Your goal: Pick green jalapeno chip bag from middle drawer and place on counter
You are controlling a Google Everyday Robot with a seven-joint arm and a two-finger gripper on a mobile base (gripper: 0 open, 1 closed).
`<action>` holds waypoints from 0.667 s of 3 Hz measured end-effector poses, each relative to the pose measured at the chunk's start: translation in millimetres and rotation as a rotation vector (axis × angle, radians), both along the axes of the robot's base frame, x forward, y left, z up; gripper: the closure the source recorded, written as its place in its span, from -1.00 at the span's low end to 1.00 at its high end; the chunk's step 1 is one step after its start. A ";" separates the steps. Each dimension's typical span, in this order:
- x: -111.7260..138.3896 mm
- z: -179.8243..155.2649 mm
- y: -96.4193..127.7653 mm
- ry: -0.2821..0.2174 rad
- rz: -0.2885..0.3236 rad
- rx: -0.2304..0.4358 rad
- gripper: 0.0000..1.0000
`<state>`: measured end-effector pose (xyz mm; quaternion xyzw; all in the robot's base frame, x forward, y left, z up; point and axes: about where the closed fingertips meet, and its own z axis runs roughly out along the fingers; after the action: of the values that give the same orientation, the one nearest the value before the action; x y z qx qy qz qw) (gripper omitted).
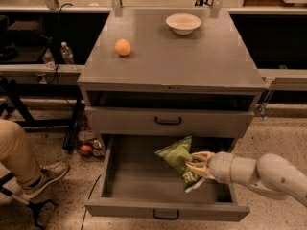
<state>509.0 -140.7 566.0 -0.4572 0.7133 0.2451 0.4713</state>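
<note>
The green jalapeno chip bag [176,158] is crinkled green foil with a white edge. It hangs tilted above the floor of the open middle drawer [139,176], near its right side. My gripper [195,165] reaches in from the right on a white arm and is shut on the bag's right edge. The counter [172,56] is the flat grey top of the cabinet, well above the gripper.
An orange fruit [123,47] lies on the counter's left and a white bowl [183,23] at its back right. A shallower shut drawer [168,121] sits above the open one. A person's leg and shoe [29,166] are at the left. Bottles [67,54] stand behind.
</note>
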 end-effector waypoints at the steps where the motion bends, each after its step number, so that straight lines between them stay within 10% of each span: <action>1: -20.5 90.4 -58.8 -0.134 -0.149 -0.069 1.00; 2: -30.0 161.0 -95.6 -0.238 -0.230 -0.142 1.00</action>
<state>478.9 -236.2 726.9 -0.4307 0.7156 0.0828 0.5437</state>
